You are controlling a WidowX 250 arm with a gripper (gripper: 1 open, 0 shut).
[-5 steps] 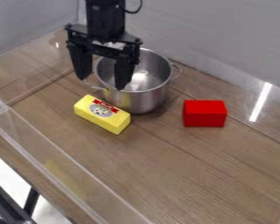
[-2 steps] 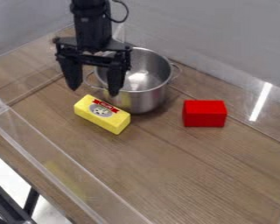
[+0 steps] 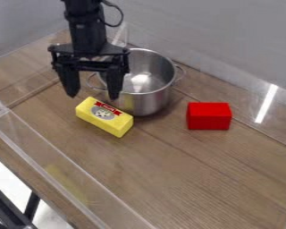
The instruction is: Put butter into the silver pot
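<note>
Wooden table [image 3: 217,170] during the approach to the butter.
Steel pot [image 3: 146,80] stands behind; gripper [image 3: 90,85], fingers spread and empty, hovers above the butter [image 3: 104,115], beside a red block [image 3: 209,114]. Next move, likely: descend and close.

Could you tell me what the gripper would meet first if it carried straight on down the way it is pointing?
Probably the butter: the open gripper points down just above its far end. Depth is unclear, so its fingers could instead meet the table beside it.
</note>
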